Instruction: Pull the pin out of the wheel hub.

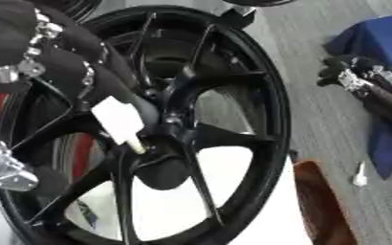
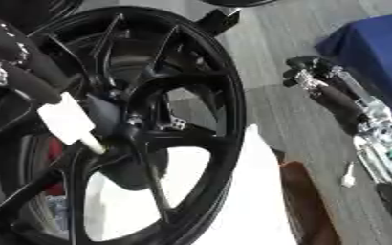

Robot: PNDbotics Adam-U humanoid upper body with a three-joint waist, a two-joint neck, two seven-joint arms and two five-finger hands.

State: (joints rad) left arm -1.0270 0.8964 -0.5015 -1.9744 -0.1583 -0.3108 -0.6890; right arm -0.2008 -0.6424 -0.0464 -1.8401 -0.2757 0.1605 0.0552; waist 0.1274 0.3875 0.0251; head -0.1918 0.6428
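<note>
Left hand point(image 1: 61, 62) fills the upper left, closest to you, its fingers curled down onto the pin point(image 1: 120, 122), a white blocky piece with a thin pale tip pointing down and right. You hold it pinched at its upper end; the tip sits at the lower edge of the wheel hub point(image 1: 170, 139), where the black spokes meet. Whether the tip is inside a hole or already clear, I cannot tell.

Risks from here:
- Pull off-axis and the thin tip could bind or bend in the hub. Draw back along the pin's own line, up and left.
- Grip is at the top end only; the pin could twist between the fingers and drop behind the spokes, out of reach.
- Your forearm lies across the spokes, so a quick withdrawal could catch on one and jolt the wheel.

Right hand point(image 2: 316, 79) hangs idle well apart, beyond the wheel's right rim, near a blue cloth point(image 1: 383, 38); fingers look curled and hold nothing. Small white object point(image 1: 360, 176) lies on the grey floor point(image 1: 316, 95) below it, beside a brown piece point(image 1: 321, 206) at the wheel's lower right.
</note>
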